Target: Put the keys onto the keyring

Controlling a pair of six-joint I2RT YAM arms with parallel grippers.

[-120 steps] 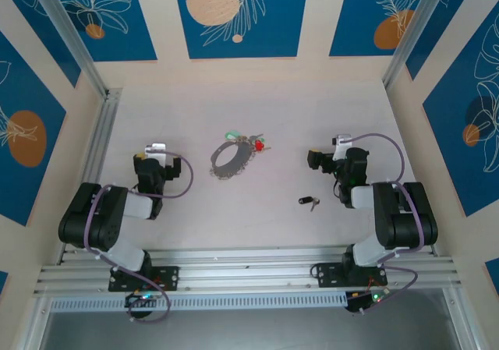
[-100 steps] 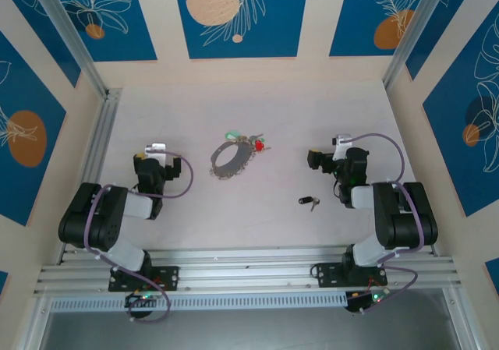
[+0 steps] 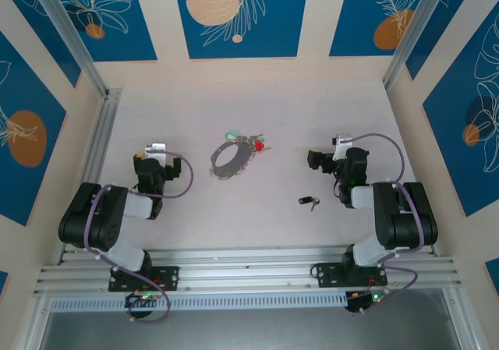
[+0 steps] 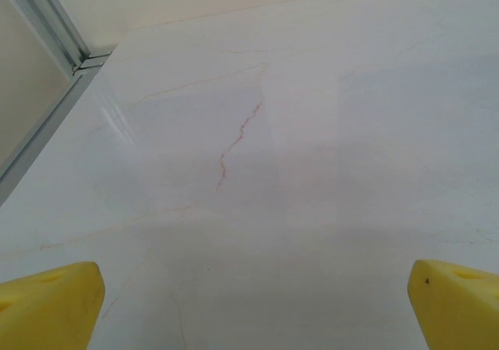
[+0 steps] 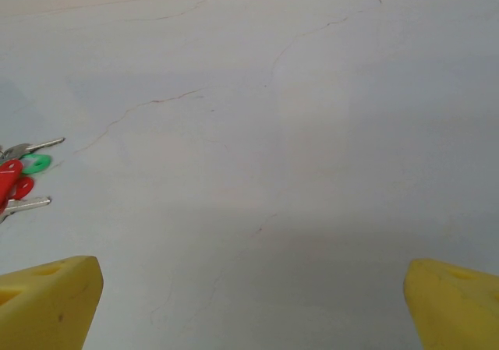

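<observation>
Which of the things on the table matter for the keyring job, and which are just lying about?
For the job:
large thin grey metal hoop
small black-headed key with silver blade
red- and green-headed keys at the hoop's far rim

Just there:
aluminium frame rails
blue leaf-patterned wall panels

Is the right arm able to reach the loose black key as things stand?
Probably yes. The black key lies alone on the table, just nearer the base than the open right hand, with nothing between them.
</observation>
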